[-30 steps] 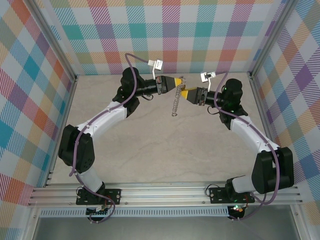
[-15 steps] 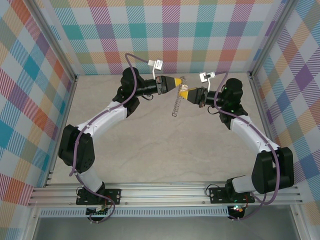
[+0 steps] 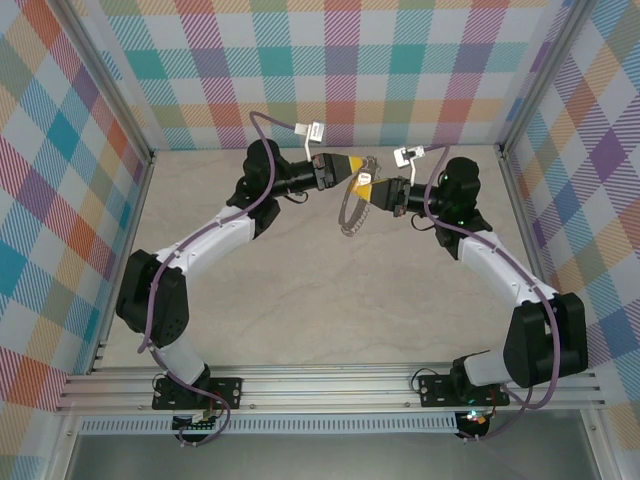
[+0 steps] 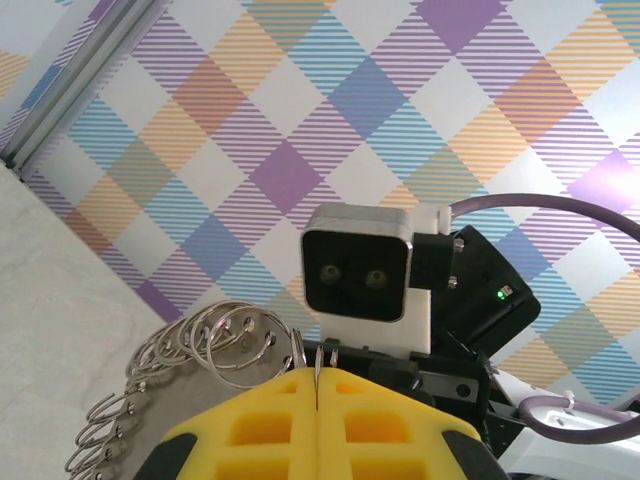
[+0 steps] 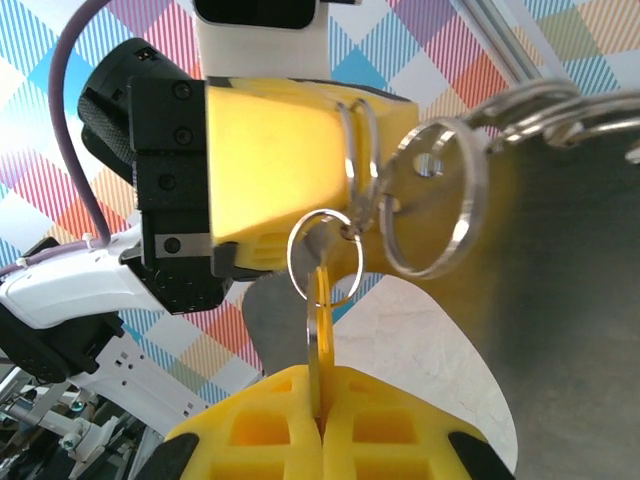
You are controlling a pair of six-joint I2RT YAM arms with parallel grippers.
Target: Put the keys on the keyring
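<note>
My left gripper (image 3: 356, 166) is shut on the top of the keyring (image 3: 347, 212), a flat grey loop with small silver rings along its edge that hangs below it above the table. In the left wrist view a thin ring edge sits pinched between the yellow fingertips (image 4: 290, 400), and the rest of the keyring (image 4: 200, 350) trails off to the left. My right gripper (image 3: 366, 190) is just right of the left one, nearly touching it. It (image 5: 320, 395) is shut on the key (image 5: 320, 320) by its yellow head. A small silver ring (image 5: 325, 255) passes through the key and meets the keyring (image 5: 435, 195) beside the left gripper's finger (image 5: 280, 140).
Both arms reach to the far middle of the beige table (image 3: 300, 300), close to the checked back wall (image 3: 330, 70). Metal frame posts (image 3: 125, 200) stand at the left and right sides. The right wrist's camera block (image 4: 357, 262) faces the left gripper closely.
My right gripper has closed on the key and moved a little left toward the left gripper. The hanging keyring has swung from edge-on to show its curved loop.
</note>
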